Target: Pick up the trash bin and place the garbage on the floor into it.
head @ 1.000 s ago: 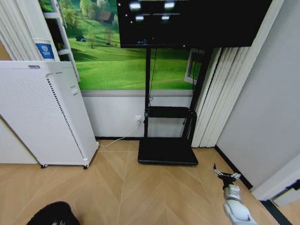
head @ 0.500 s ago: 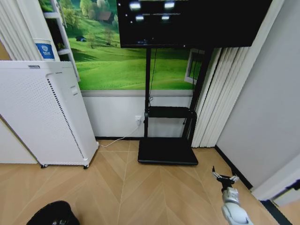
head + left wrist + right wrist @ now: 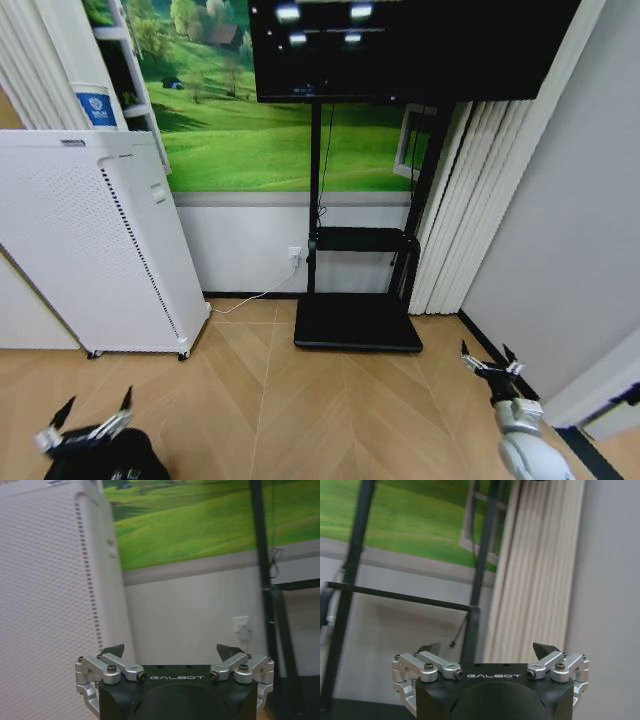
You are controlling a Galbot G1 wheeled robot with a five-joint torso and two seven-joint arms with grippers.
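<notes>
- Left end effector (image 3: 95, 420) hangs low at the left, fingers spread apart, empty, facing the white appliance (image 3: 90, 245).
- Right end effector (image 3: 490, 362) likewise splayed, near the curtain (image 3: 470, 200).
- Trash bin: I cannot tell where.

From my seat: air purifier (image 3: 95, 245) stands at 10 o'clock against the wall, TV stand (image 3: 355, 320) at 12 behind open floor (image 3: 300, 400), curtains (image 3: 470, 200) at 1. Left gripper (image 3: 92, 424) at 7, right gripper (image 3: 493, 362) at 5.
</notes>
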